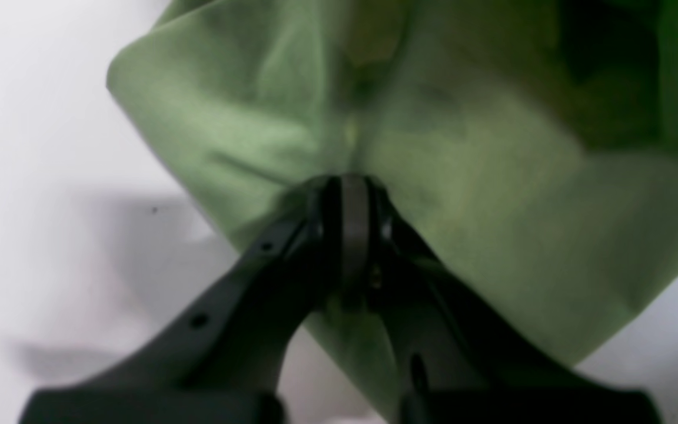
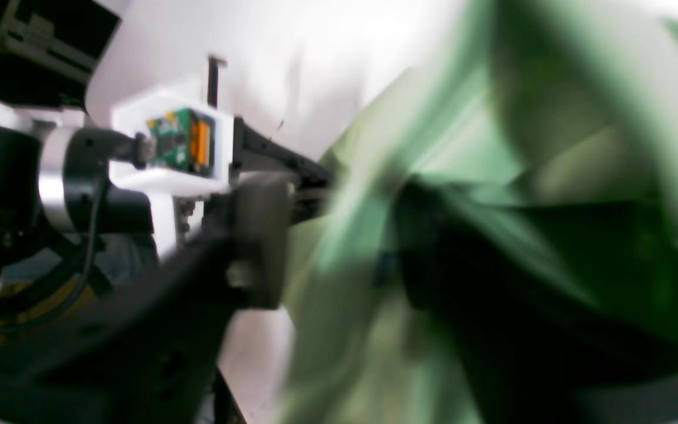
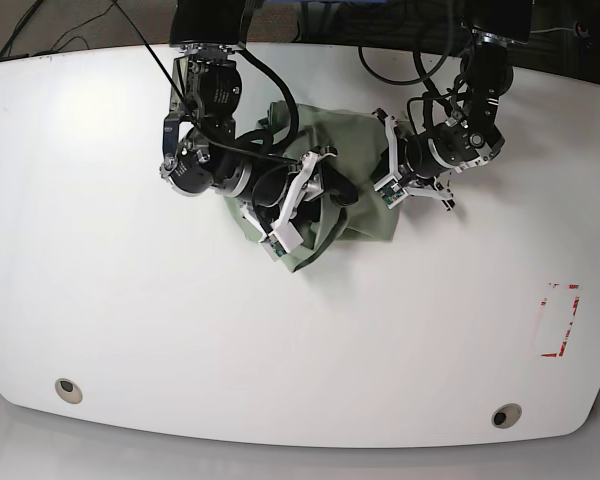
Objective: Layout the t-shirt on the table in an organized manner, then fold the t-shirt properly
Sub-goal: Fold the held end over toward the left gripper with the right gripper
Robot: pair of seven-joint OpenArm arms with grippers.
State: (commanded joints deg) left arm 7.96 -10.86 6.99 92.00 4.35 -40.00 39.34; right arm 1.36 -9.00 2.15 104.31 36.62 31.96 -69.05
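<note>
The pale green t-shirt (image 3: pixel 365 215) lies bunched in a heap at the back middle of the white table (image 3: pixel 130 300), between both arms. My left gripper (image 1: pixel 348 194) is shut on a pinched fold of the t-shirt (image 1: pixel 480 176), which spreads out beyond its tips; in the base view this left gripper (image 3: pixel 380 172) sits at the heap's right edge. My right gripper (image 3: pixel 330 187) is over the heap's middle. In the blurred right wrist view its fingers (image 2: pixel 256 235) stand apart, with the t-shirt (image 2: pixel 345 282) filling the gap between them.
Two round grey grommets (image 3: pixel 67 388) (image 3: pixel 504 415) sit near the front edge. Red tape marks (image 3: pixel 560 320) lie at the right. Black cables (image 3: pixel 400 60) and the arm bases crowd the table's back edge.
</note>
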